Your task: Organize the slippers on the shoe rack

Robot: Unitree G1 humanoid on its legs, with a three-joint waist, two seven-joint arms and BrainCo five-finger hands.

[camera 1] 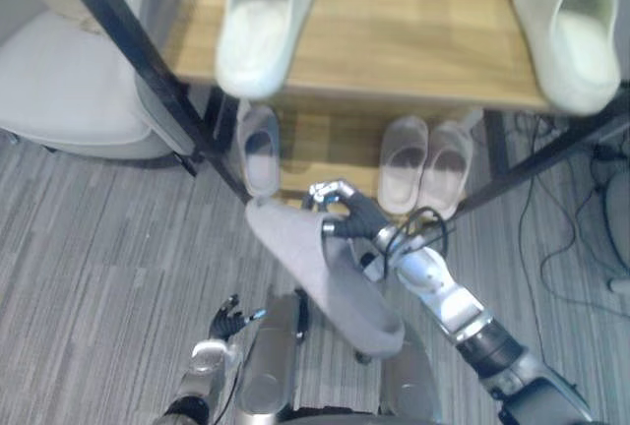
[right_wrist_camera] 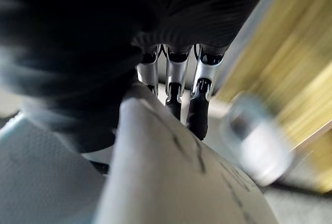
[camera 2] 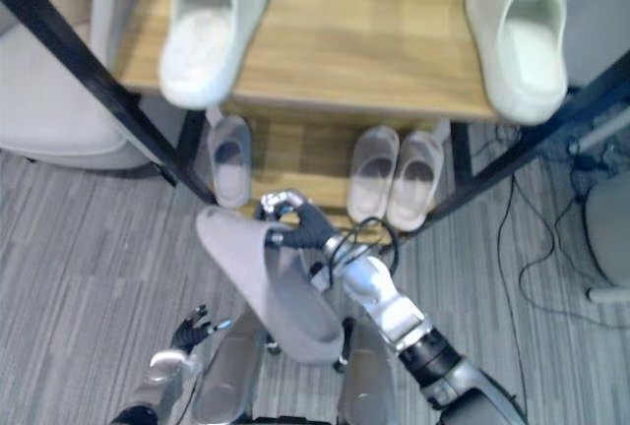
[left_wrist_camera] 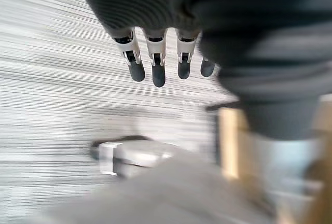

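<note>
Left eye view, centre of the frame: the right hand (camera 1: 346, 220) is clamped on the held grey slipper (camera 1: 330, 282), fingers curled round its upper edge. The slipper hangs on a slant from mid-frame down toward the lower centre, its plain grey side facing the camera, above the striped grey carpet (camera 1: 89, 248) and in front of the shoe rack (camera 1: 123, 36), not touching it. From the right wrist view the dark fingertips (right_wrist_camera: 199, 115) reach over the pale body of this same slipper.

The left hand (camera 1: 228, 325) sits low in the lower left of the frame, well apart from the slipper; its fingers (left_wrist_camera: 158, 71) are spread and nearly straight, holding nothing.

On the rack, the top shelf (camera 1: 413, 31) crosses the upper part of the frame. The left pale slipper (camera 1: 264, 22) lies at its front edge in the upper centre-left, overhanging the edge a little, and the right pale slipper (camera 1: 576, 36) lies in the upper right corner (the two are well apart, bare wood between them). Below, on the lower shelf (camera 1: 315, 145), a single grey slipper (camera 1: 259, 150) lies at the left end, just above the held one in the frame. The beige pair (camera 1: 404, 164) lies side by side, touching, to the right of centre. A white cushioned seat (camera 1: 69, 91) fills the upper left, beside the rack's black post
</note>
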